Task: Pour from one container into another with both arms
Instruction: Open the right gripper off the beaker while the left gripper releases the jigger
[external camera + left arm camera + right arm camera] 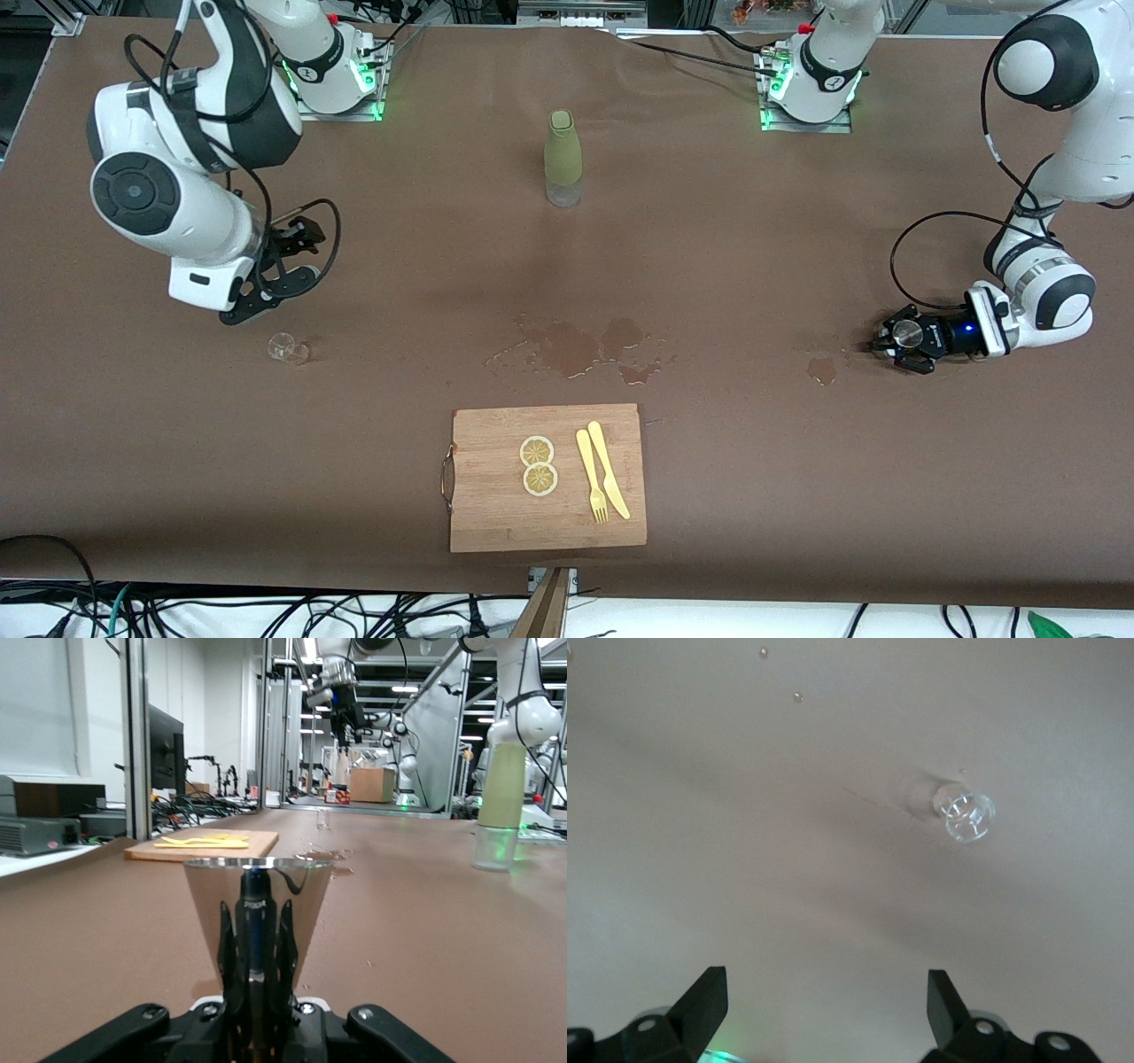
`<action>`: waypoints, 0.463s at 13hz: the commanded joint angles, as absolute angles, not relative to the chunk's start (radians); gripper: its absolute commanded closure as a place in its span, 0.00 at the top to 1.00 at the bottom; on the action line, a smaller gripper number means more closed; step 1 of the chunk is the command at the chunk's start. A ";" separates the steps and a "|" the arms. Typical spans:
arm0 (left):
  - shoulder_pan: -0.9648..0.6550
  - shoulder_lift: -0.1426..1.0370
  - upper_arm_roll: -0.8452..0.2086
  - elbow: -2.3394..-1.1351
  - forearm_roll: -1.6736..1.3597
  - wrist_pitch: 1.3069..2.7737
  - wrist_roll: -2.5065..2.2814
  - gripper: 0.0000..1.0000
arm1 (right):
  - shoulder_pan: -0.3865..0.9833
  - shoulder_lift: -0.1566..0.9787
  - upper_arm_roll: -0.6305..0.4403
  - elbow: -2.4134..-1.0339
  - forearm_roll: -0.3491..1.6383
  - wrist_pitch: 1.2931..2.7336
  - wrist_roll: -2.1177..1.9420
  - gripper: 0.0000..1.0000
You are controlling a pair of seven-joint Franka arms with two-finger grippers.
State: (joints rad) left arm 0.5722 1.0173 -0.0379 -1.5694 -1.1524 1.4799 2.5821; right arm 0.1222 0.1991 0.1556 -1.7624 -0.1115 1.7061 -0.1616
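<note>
cutting board [496, 496]: closest to the front camera, about 6 o'clock on the table, metal handle on the edge toward the right arm's end.
lemon slices [538, 465]: two of them touching, sitting mid-board.
fork and knife [601, 474]: yellowish plastic, side by side just next to the slices, on the side toward the left arm's end.
spill [580, 347]: dark wet patch right around table center, at 12 o'clock from the board. A smaller wet spot [822, 369] sits off at 3 o'clock, near the left gripper.
small glass [287, 349]: clear, at roughly 9 o'clock, well apart from the spill. Right wrist cam sees it from above too [964, 811].
left gripper [895, 341]: low at the table around 3 o'clock, lying sideways, fingers clamped on a shiny metal cup [258, 904]. In the left wrist view the cup's mouth points up.
right gripper [297, 257]: hanging over the table near 9 o'clock, just up from the small glass, fingers spread wide, holding nothing.
bottle [563, 158]: upright at 12 o'clock, between the two arm bases, olive sleeve with a clear bottom.
</note>
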 commanded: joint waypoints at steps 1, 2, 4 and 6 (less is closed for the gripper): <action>0.571 1.006 -0.038 -1.568 -1.115 1.482 2.605 0.00 | 0.135 0.169 0.189 -1.732 -0.127 1.654 0.019 1.00; 0.571 1.006 -0.040 -1.568 -1.115 1.482 2.609 0.47 | 0.138 0.167 0.189 -1.718 -0.117 1.641 0.069 1.00; 0.572 1.006 -0.040 -1.568 -1.120 1.479 2.683 1.00 | 0.138 0.164 0.187 -1.669 -0.114 1.617 0.156 1.00; 0.572 1.008 -0.040 -1.568 -1.120 1.479 2.669 1.00 | 0.133 0.164 0.164 -1.606 -0.106 1.576 0.164 1.00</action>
State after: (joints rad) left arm 0.5719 1.0172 -0.0380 -1.5675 -1.1479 1.4799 2.6421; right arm 0.1392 0.1706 0.1817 -1.6683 -0.1118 1.6335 0.1367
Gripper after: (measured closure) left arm 0.551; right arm 0.000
